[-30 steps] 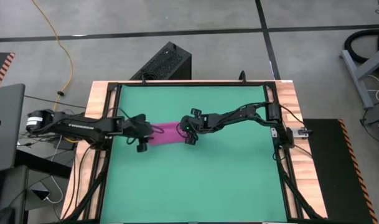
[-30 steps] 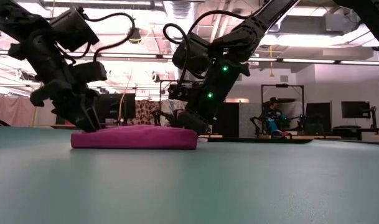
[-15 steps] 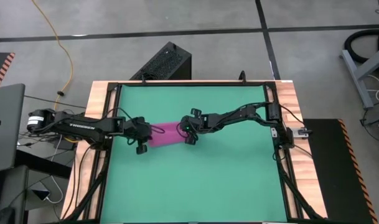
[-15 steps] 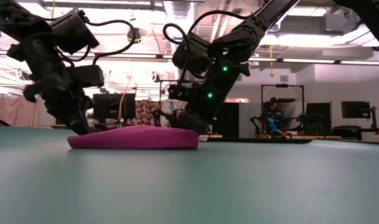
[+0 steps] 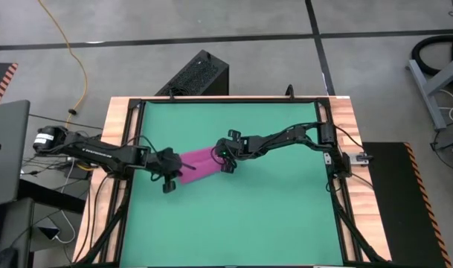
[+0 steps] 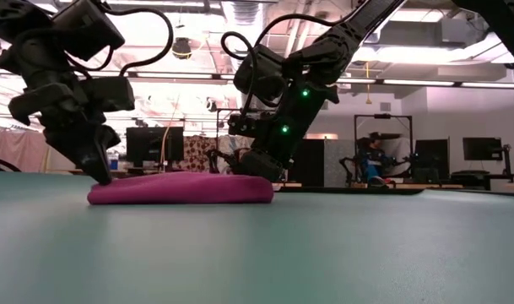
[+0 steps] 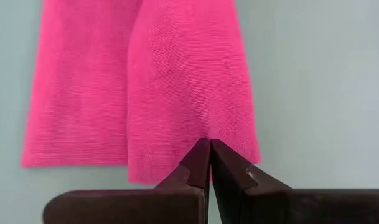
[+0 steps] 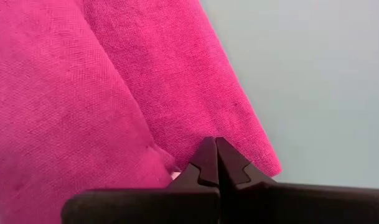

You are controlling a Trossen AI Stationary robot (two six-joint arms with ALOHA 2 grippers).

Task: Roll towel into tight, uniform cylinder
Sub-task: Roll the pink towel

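High view: towel (image 5: 198, 167) lies mid-mat, long axis running between the arms; left gripper (image 5: 172, 172) pinches its left end, right gripper (image 5: 225, 154) its right (both clenched on cloth).

The floor (image 5: 233, 22) around the table is grey concrete with dark lines across it, and a yellow cable (image 5: 71, 56) snakes over it. A black box (image 5: 196, 74) sits on the floor just behind the table, and a grey laptop (image 5: 4, 152) shows at the left side. Far back in the room there are long bright ceiling lights (image 6: 425, 83), dark screens (image 6: 483, 149) on desks, and a person (image 6: 370, 156) sitting in a chair.
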